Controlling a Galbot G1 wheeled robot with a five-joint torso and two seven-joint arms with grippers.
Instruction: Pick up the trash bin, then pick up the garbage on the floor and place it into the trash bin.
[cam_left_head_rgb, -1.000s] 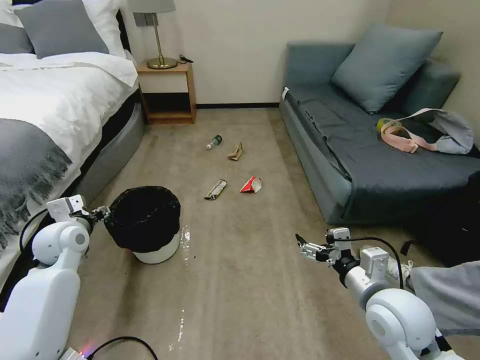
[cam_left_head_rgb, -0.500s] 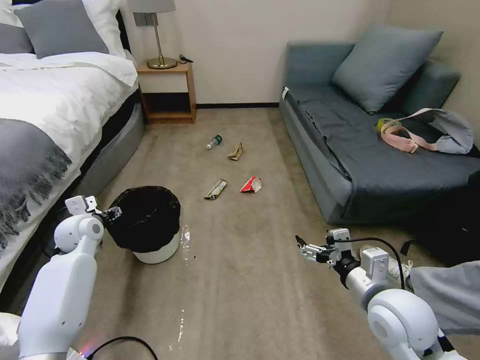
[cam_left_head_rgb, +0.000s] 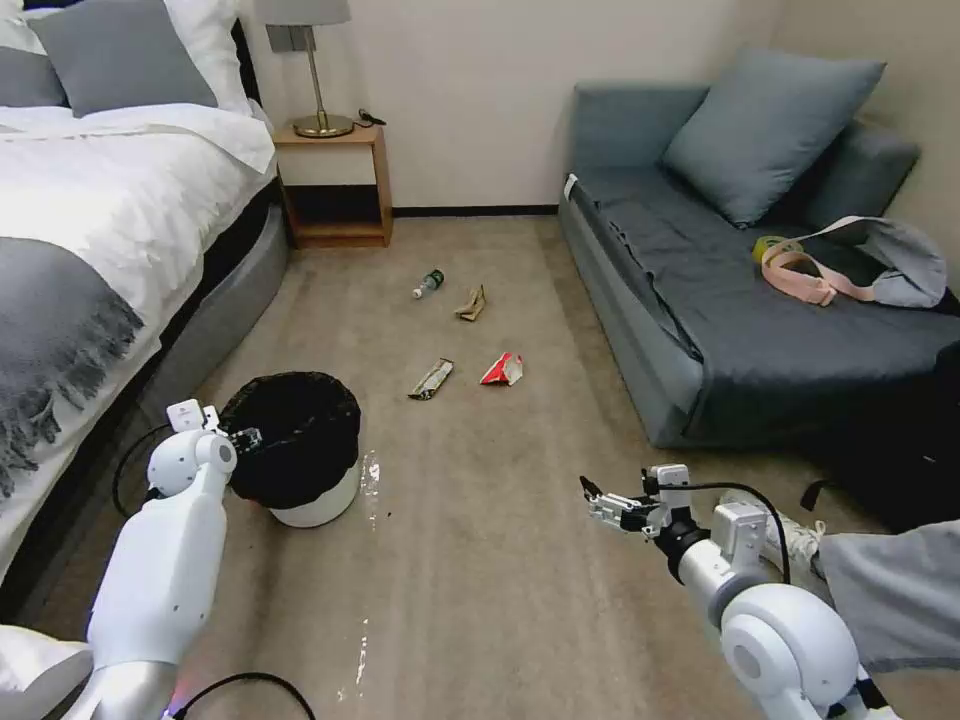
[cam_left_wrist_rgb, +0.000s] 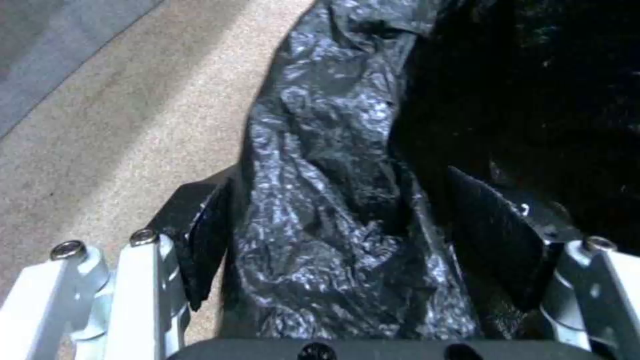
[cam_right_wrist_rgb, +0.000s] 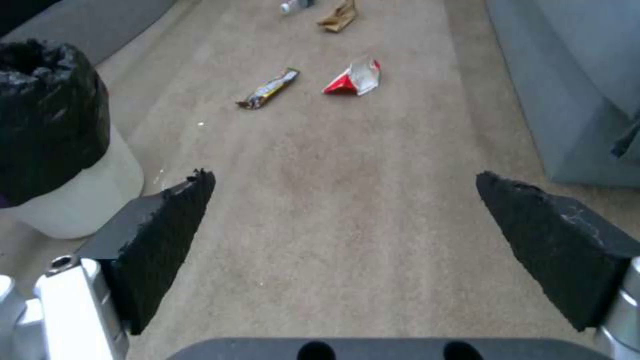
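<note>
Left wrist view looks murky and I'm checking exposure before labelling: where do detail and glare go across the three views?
Left wrist view: the trash bin liner glints on its folds between the open left gripper pads, but the interior is featureless black. Head view: a shiny streak marks the carpet beside the bin. Right wrist view: evenly lit, soft; right gripper open.

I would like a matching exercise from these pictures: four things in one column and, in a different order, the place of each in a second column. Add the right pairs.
Things:
1. trash bin
2. clear bottle
3. left gripper
4. right gripper

Places:
A. over bare carpet, fingers apart
B. at the bin's bag-covered rim
C. on the floor beside the bed
D. on the carpet towards the nightstand

Pairs: 1-C, 2-D, 3-B, 4-A
</note>
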